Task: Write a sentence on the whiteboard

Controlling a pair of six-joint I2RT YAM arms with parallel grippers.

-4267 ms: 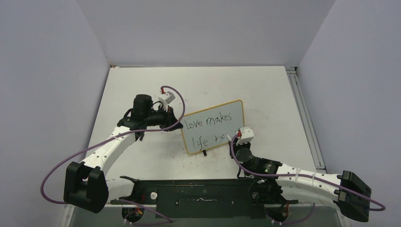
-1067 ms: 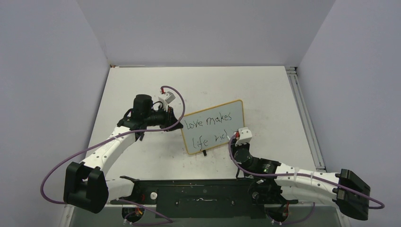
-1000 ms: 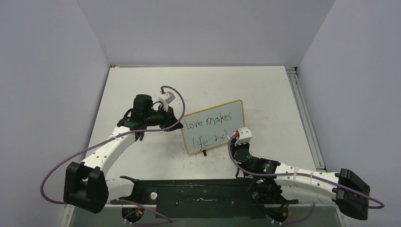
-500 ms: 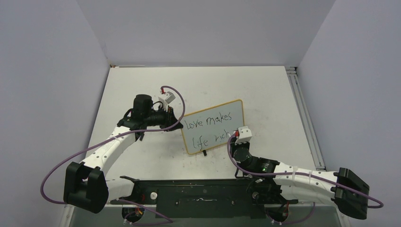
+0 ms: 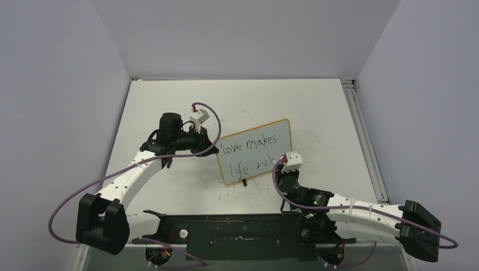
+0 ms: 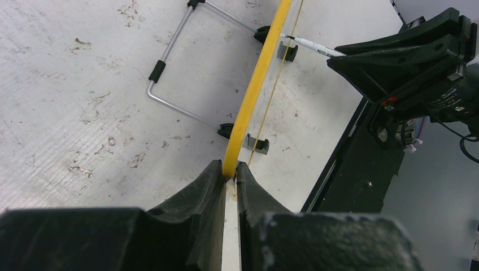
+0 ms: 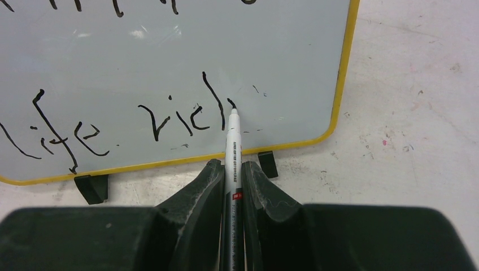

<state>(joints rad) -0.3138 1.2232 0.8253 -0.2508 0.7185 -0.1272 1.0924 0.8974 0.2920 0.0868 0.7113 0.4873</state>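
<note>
The white counter [image 5: 316, 107] is carrying everything. The whiteboard [image 5: 282, 134] with the yellow frame is standing near the middle of it, a little toward 6 o'clock. A thin wire stand [image 6: 157, 70] is sticking out behind it on the counter.

The left fingers [image 6: 229, 169] are coming in from the board's 9 o'clock side. They are squeezing together on the yellow edge, one in front and one behind. The right fingers [image 7: 231, 166] are sitting at the board's 5 o'clock corner and are clamping tight on a thin marker [image 7: 233, 141]. In the right wrist view it is pointing toward 12 o'clock. Its black tip seems to be touching the board, though that is hard to tell for sure.

The sentence [image 5: 247, 146] is sitting on the board in two black lines. "Love makes" is on top and "life ric" is below. A tall stroke and a tiny hook are starting the last letter right at the tip. Two small black feet [image 7: 90, 188] are poking out under the bottom frame.
</note>
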